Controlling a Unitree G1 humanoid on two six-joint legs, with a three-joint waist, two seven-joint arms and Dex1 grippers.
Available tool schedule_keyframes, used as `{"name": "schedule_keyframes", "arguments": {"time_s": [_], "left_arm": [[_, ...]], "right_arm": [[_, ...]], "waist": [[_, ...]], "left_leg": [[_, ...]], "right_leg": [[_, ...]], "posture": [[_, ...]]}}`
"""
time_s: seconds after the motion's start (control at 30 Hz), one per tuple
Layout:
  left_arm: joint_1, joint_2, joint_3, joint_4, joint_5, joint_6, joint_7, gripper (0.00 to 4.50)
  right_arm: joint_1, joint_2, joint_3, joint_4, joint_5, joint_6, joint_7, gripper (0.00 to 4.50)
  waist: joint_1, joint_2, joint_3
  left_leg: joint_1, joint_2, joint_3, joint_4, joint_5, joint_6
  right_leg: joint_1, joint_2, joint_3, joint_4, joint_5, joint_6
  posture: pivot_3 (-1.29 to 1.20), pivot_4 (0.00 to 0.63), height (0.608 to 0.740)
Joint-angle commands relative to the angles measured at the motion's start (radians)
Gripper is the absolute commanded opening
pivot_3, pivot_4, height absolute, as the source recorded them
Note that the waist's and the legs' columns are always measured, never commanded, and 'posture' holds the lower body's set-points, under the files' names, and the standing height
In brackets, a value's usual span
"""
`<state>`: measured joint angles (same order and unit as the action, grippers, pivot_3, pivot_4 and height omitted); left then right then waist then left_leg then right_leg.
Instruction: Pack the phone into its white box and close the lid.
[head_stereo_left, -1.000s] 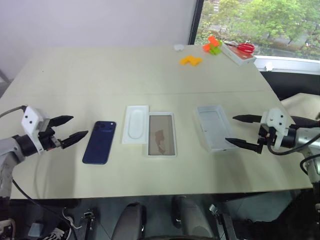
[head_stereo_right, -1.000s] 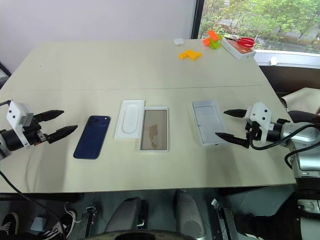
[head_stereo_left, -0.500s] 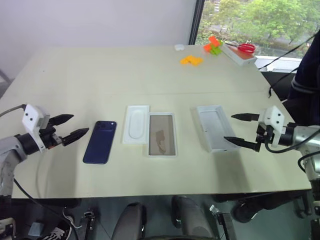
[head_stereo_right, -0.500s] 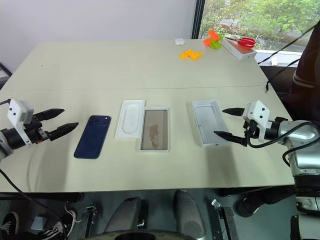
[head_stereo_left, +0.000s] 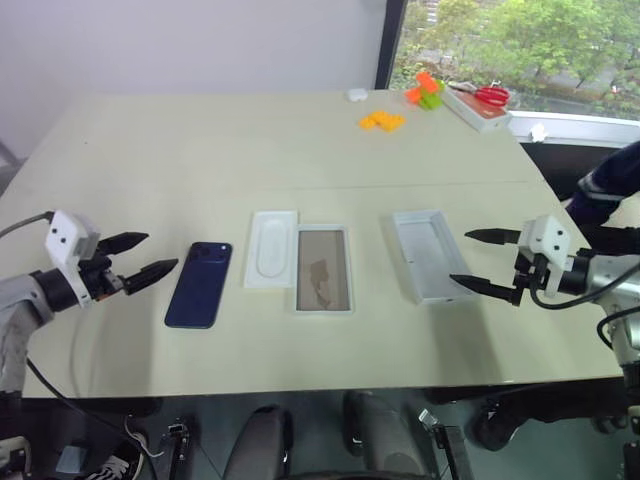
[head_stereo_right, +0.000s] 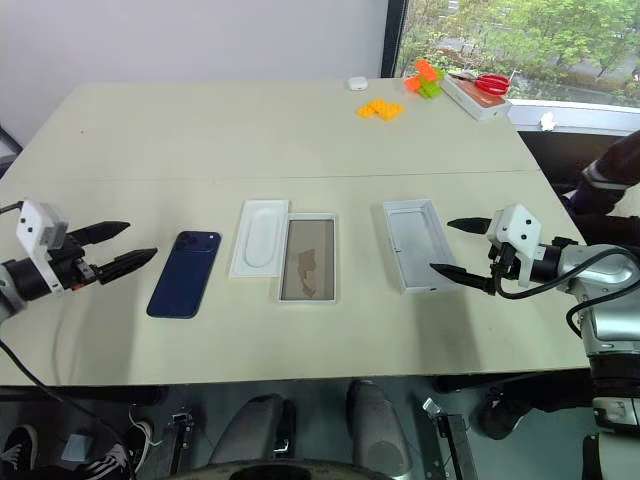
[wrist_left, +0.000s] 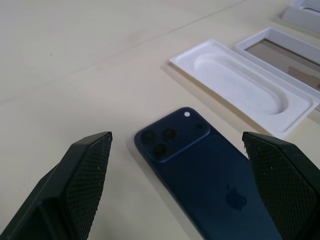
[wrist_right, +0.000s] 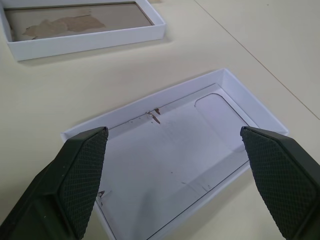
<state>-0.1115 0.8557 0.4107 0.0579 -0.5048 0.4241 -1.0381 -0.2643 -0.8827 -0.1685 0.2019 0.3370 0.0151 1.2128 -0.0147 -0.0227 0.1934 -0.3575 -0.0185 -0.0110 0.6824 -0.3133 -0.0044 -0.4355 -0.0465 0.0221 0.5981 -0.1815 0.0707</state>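
Observation:
The dark navy phone (head_stereo_left: 199, 283) lies flat, back up, on the table's near left, its camera cluster at the far end (wrist_left: 170, 140). Just left of it my left gripper (head_stereo_left: 137, 257) hovers open and empty, pointing at the phone. The white box (head_stereo_left: 324, 268) with its brownish inside sits in the middle. The lid (head_stereo_left: 428, 254) lies inside-up to the right, pale grey-white within (wrist_right: 175, 165). My right gripper (head_stereo_left: 482, 262) stands open and empty just right of the lid, pointing at it.
A flat white insert (head_stereo_left: 272, 248) with an oval recess lies between phone and box, touching the box's left side. Orange and green blocks (head_stereo_left: 383, 121), a small box with red scissors (head_stereo_left: 480, 103) and a small white item sit at the far right. A person's dark sleeve (head_stereo_left: 610, 180) shows at the right edge.
Both grippers have kept their places and stayed open. The person at the right edge has moved; now a sleeve shows lower down.

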Motion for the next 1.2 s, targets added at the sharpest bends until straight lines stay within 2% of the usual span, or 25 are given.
{"name": "schedule_keyframes", "arguments": {"time_s": [0.03, 0.2, 0.3, 0.37, 0.47, 0.57, 0.7, 0.8, 1.2], "left_arm": [[-0.039, 0.0, 0.03, -0.054, -0.057, 0.096, 0.067, 4.4], [-0.076, -0.046, 0.013, -0.185, -0.173, 0.38, 0.231, 4.4], [-0.137, -0.106, 0.015, -0.227, -0.245, 0.487, 0.325, 4.4], [-0.209, -0.166, -0.017, -0.218, -0.25, 0.555, 0.421, 4.4], [-0.273, -0.195, -0.092, -0.196, -0.173, 0.612, 0.531, 4.4], [-0.412, -0.361, -0.061, -0.125, -0.199, 0.742, 0.726, 4.4], [-0.432, -0.376, -0.141, -0.131, -0.134, 0.729, 0.746, 4.4], [-0.46, -0.43, -0.107, -0.095, -0.161, 0.757, 0.779, 4.4], [-0.494, -0.501, -0.114, -0.049, -0.155, 0.819, 0.792, 4.4]], "right_arm": [[-0.018, 0.006, -0.019, -0.052, 0.021, 0.027, -0.027, 4.44], [-0.043, 0.015, 0.017, -0.15, 0.006, 0.073, -0.062, 4.44], [-0.061, 0.024, 0.05, -0.216, -0.01, 0.081, -0.08, 4.44], [-0.101, 0.047, 0.088, -0.271, -0.015, 0.126, -0.111, 4.44], [-0.133, 0.078, 0.108, -0.322, 0.0, 0.171, -0.139, 4.44], [-0.155, 0.109, 0.127, -0.337, -0.004, 0.195, -0.164, 4.44], [-0.144, 0.111, 0.133, -0.337, -0.013, 0.196, -0.166, 4.44], [-0.139, 0.111, 0.13, -0.348, -0.009, 0.201, -0.172, 4.44], [-0.145, 0.114, 0.127, -0.346, -0.007, 0.198, -0.183, 4.44]], "waist": [[0.0, 0.0, 0.0], [0.0, 0.0, 0.0], [0.001, -0.001, 0.0], [0.002, -0.001, 0.0], [0.001, -0.001, 0.0], [0.006, -0.002, 0.001], [0.0, -0.003, 0.001], [0.003, -0.003, 0.001], [0.003, -0.003, 0.001]], "left_leg": [[0.0, 0.0, 0.0, 0.0, 0.0, 0.0], [0.0, 0.0, 0.0, 0.0, 0.0, 0.0], [0.0, 0.0, -0.001, 0.0, 0.0, 0.0], [0.0, 0.0, -0.001, 0.0, 0.0, 0.0], [0.001, -0.001, -0.002, 0.001, 0.0, 0.0], [0.0, -0.002, -0.003, 0.0, 0.0, 0.0], [-0.001, -0.003, -0.004, 0.0, 0.0, 0.0], [-0.001, -0.003, -0.003, -0.001, -0.001, 0.0], [0.0, -0.003, -0.003, 0.0, 0.0, 0.0]], "right_leg": [[0.0, 0.0, 0.0, 0.0, 0.0, 0.0], [0.0, 0.0, 0.0, 0.0, 0.002, 0.003], [0.0, 0.0, 0.0, 0.0, 0.002, 0.003], [0.0, 0.0, 0.0, 0.0, 0.003, 0.002], [0.001, 0.0, 0.0, 0.001, 0.004, 0.003], [0.001, 0.0, -0.001, 0.0, 0.005, 0.002], [0.001, -0.002, -0.001, -0.001, 0.006, 0.003], [0.0, -0.002, -0.001, -0.001, 0.006, 0.003], [0.001, -0.001, -0.001, -0.001, 0.005, 0.003]], "posture": [[0.0, 0.15, 0.74], [0.0, 0.15, 0.74], [0.0, 0.15, 0.74], [0.0, 0.15, 0.74], [0.0, 0.15, 0.74], [0.0, 0.15, 0.74], [0.0, 0.15, 0.74], [0.0, 0.15, 0.74], [0.0, 0.15, 0.74]]}}
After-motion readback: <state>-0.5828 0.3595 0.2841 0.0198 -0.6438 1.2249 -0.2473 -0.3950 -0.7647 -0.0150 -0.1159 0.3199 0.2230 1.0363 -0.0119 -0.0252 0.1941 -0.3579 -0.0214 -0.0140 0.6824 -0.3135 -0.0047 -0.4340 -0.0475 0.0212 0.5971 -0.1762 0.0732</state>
